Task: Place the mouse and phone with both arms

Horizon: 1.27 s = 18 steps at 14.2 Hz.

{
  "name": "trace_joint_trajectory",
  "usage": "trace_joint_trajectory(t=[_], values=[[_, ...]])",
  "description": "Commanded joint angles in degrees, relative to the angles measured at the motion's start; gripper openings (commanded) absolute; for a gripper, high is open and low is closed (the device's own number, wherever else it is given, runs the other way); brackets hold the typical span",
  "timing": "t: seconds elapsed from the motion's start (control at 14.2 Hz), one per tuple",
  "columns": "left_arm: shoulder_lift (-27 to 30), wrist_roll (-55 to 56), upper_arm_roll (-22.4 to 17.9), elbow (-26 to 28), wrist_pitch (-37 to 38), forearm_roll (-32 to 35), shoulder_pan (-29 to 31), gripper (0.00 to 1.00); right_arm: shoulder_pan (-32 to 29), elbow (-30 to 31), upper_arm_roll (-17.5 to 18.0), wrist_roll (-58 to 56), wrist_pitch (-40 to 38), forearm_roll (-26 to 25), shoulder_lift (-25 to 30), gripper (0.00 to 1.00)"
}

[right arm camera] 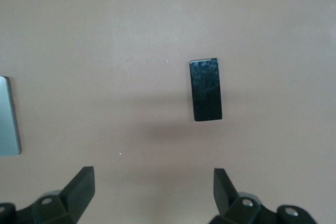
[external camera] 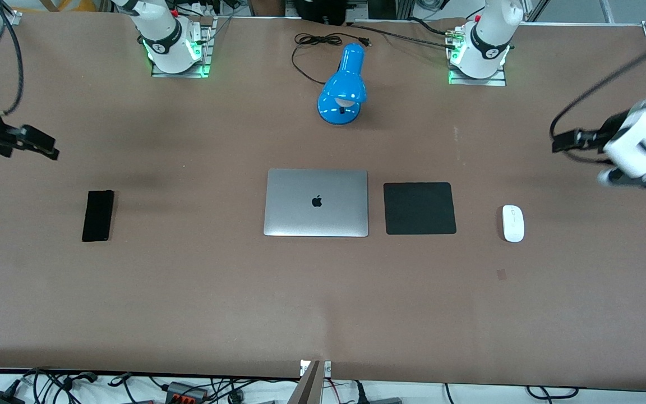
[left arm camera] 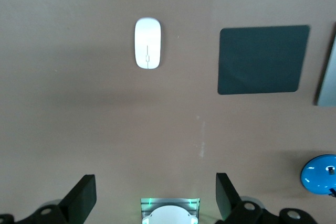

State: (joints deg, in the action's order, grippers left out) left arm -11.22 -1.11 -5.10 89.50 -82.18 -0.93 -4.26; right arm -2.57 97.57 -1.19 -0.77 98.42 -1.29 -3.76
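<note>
On the brown table [external camera: 188,292] I count 4 flat items in a row: the phone [external camera: 98,216] toward the right arm's end, then a closed silver laptop [external camera: 316,202], a square black mouse pad [external camera: 419,208] just beside it, and the mouse [external camera: 513,223] toward the left arm's end, apart from the pad. A blue desk lamp [external camera: 343,87] lies farther from the front camera than the laptop, its black cord [external camera: 317,42] looped near the bases.

My left gripper [left arm camera: 155,200] hangs in the air over bare table at the left arm's end, fingers spread wide and holding nothing; its wrist view shows the mouse [left arm camera: 147,43] and the pad [left arm camera: 262,59] below. My right gripper [right arm camera: 153,192] hangs over bare table at the right arm's end, fingers likewise spread and empty, with the phone [right arm camera: 206,90] lying flat in its wrist view.
</note>
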Motion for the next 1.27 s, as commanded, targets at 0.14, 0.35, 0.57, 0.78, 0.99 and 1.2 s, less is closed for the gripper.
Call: trace_joint_trajectory(t=[0.14, 0.35, 0.57, 0.78, 0.99, 1.2], values=[[-6.2, -1.5, 0.5, 6.3, -13.0, 1.1, 0.8, 1.00, -0.3, -2.5, 0.1, 0.7, 3.8, -1.1, -9.9, 1.00], [-6.4, -1.6, 0.7, 20.8, -38.8, 1.1, 0.7, 1.00, -0.5, -3.5, -0.1, 0.7, 7.6, -1.4, -16.2, 1.00], [-8.9, -2.4, 0.6, 30.5, -59.3, 1.3, 0.9, 1.00, -1.7, -2.0, -0.5, 0.7, 11.8, -3.8, -20.6, 1.00], [-13.2, -7.6, 0.6, 31.3, -67.2, 1.2, 2.7, 1.00, -4.7, 2.0, -0.5, 0.2, 18.9, -3.9, -23.6, 1.00], [-16.9, -10.3, 0.6, 32.6, -74.1, 1.2, 3.6, 1.00, -6.5, 2.1, -0.5, -0.4, 24.4, -3.9, -28.5, 1.00], [-18.0, -10.3, 0.7, 33.9, -78.8, 1.2, 4.2, 1.00, -8.8, 2.4, -0.5, -0.4, 27.3, -3.9, -31.0, 1.00]])
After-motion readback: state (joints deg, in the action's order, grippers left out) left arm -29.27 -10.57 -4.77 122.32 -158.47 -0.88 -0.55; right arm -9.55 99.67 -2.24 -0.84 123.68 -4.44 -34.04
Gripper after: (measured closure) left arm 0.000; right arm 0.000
